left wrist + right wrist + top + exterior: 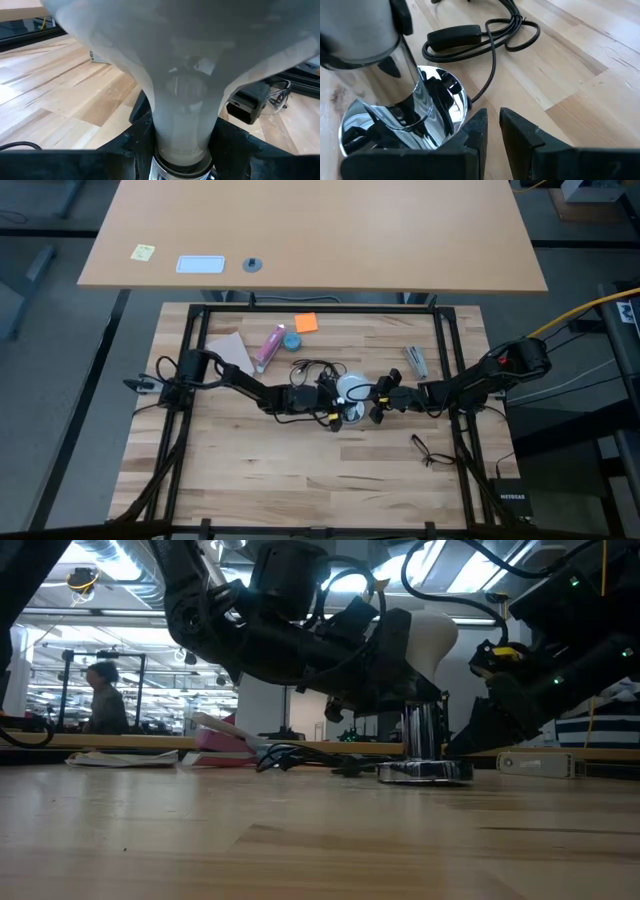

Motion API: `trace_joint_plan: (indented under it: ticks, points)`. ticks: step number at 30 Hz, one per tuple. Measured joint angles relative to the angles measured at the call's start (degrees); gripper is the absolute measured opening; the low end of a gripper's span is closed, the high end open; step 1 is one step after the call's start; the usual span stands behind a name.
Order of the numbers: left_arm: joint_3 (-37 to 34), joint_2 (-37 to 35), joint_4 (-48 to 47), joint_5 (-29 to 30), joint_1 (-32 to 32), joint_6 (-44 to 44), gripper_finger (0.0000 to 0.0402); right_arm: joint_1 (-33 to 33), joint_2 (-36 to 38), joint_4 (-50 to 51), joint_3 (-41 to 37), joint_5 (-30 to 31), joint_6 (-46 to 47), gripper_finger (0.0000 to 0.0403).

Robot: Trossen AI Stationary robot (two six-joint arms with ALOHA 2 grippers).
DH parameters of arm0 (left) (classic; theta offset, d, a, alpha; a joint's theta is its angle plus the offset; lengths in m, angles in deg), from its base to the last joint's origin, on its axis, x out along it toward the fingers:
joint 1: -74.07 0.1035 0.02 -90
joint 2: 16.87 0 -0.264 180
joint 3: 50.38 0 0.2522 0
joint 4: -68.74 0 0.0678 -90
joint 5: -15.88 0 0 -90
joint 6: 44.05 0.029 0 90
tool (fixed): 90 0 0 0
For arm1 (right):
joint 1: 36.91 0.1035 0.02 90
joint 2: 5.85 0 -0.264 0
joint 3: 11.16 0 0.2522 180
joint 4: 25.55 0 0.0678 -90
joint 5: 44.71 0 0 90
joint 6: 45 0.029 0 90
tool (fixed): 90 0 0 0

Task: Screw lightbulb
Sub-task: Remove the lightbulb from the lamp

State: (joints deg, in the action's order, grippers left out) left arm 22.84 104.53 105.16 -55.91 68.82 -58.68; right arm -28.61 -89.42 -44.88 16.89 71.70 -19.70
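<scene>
Wooden table (300,470), frame center: left gripper (338,402) clenched on lightbulb (428,640) atop lamp base (424,771); right gripper (492,131) beside the base rim.

Left wrist view: lightbulb (185,100) fills frame, globe cut off by top edge, blurred. Low view: dark arm covers bulb's left side; lamp base (424,771) partly behind it. Right wrist view: base cut by left edge, upper stem blurred. High view: bulb/socket joint too small to tell.
</scene>
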Motion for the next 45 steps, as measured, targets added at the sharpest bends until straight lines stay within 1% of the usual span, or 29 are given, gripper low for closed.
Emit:
trace_joint_plan:
  ticks: [5, 9, 11, 16, 20, 22, 26, 29, 34, 38, 43, 45]
  points:
    - [0.0, 0.0, 0.3, 0.0, 0.0, 0.0, 0.0153, 0.0, -0.6, -0.1, 0.0, 0.1, 0.0, 0.006]
    - [0.0, 0.0, 0.3, 0.0, -0.1, 0.1, 0.0153, 0.0, -4.5, -2.1, 0.0, -1.0, 2.4, 0.006]
    - [0.0, 0.0, 0.3, 0.0, 0.0, 0.1, 0.0153, 0.6, -7.4, -5.3, 0.0, -2.2, 2.9, 0.006]
    - [0.0, 0.0, 0.3, 0.0, -0.1, 0.1, 0.0153, 2.0, -14.0, -14.8, 0.0, -1.3, 2.8, 0.006]
    - [0.0, 0.0, 0.3, -0.1, 0.0, 0.3, 0.0153, 1.8, -16.8, -20.4, 0.1, -1.3, 2.8, 0.006]
    - [0.0, 0.0, 0.2, 0.3, 0.0, 1.3, 0.0153, 1.8, -17.0, -20.6, 0.5, -1.6, 2.8, 0.006]
    - [0.0, 0.0, -0.1, 3.0, -0.1, 3.1, 0.0153, 1.8, -17.0, -20.1, 2.1, -3.3, 2.8, 0.006]
    - [0.1, -0.1, -0.9, 3.5, -0.2, 3.1, 0.0153, 1.7, -17.0, -19.8, 2.8, -4.6, 3.0, 0.006]
    - [0.1, -0.1, -1.1, 3.9, -0.2, 5.3, 0.0153, 1.8, -16.9, -19.6, 2.9, -5.5, 7.6, 0.006]
    - [0.1, -0.1, -1.2, 5.7, -0.2, 6.8, 0.0153, 3.5, -16.9, -19.3, 2.9, -4.3, 12.3, 0.006]
    - [0.1, -0.1, -1.2, 6.2, -0.2, 7.3, 0.0153, 6.6, -16.9, -19.2, 2.9, -0.4, 16.7, 0.006]
    - [0.1, -0.1, -1.2, 6.9, -0.2, 7.5, 0.0153, 7.6, -16.9, -19.5, 3.2, 0.1, 18.0, 0.006]
